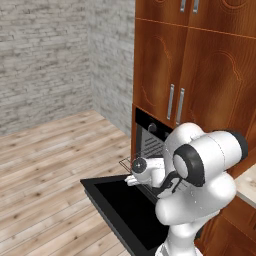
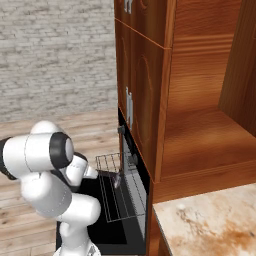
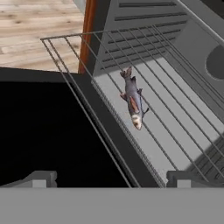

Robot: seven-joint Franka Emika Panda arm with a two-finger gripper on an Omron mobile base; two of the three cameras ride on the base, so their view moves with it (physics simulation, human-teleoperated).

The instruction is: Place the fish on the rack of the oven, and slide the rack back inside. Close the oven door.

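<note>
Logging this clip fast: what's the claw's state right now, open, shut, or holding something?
Claw: open and empty; the fish lies free on the rack, ahead of the fingertips.

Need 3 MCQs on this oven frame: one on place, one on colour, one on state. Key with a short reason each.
1. Where is the fish?
A. on the rack
B. on the floor
C. in the gripper

2. What colour is the oven door?
A. white
B. black
C. red-brown wood

3. How does the oven door stand?
A. shut
B. folded down open
C. taken off

Key:
1 A, the fish lies on the wires, clear of the fingertips.
2 B, the panel is flat black beside the wooden cabinets.
3 B, it lies level in front of the oven, with the rack pulled out over it.
</note>
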